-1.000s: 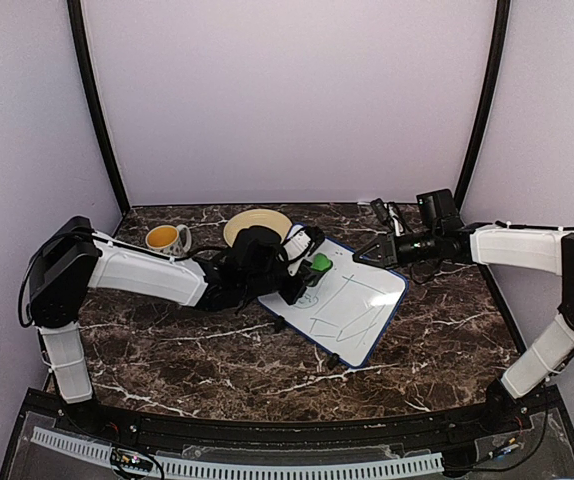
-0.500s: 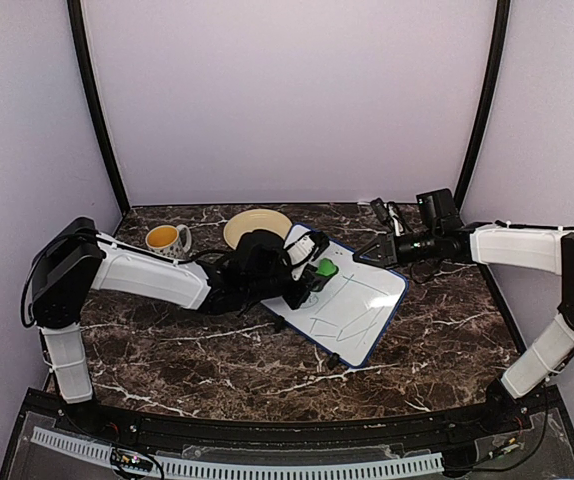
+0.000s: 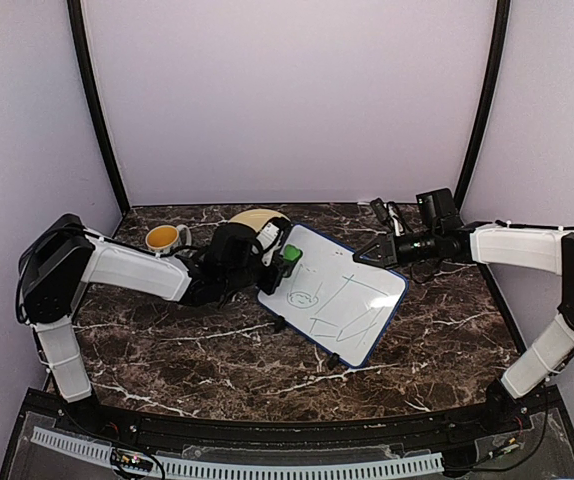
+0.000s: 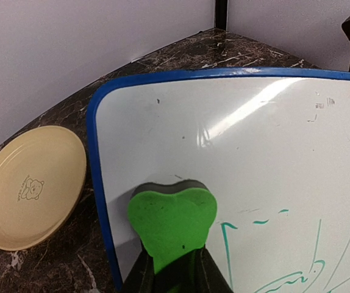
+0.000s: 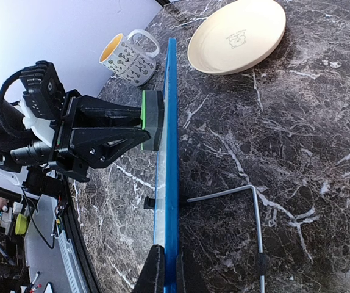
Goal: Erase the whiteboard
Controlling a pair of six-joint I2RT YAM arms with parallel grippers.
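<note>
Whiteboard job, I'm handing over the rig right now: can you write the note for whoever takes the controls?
Left pincer: shut on the green eraser, its pad pressed on the whiteboard at the corner beside the plate.
Right pincer: shut on the whiteboard's far edge, apparently steadying it.
Done: the corner around the eraser looks clean.
Left to do: green lines cover the middle and near end; wipe those, then let go.

Blue-framed whiteboard (image 3: 352, 285), propped at a tilt, bears teal sketches.
</note>
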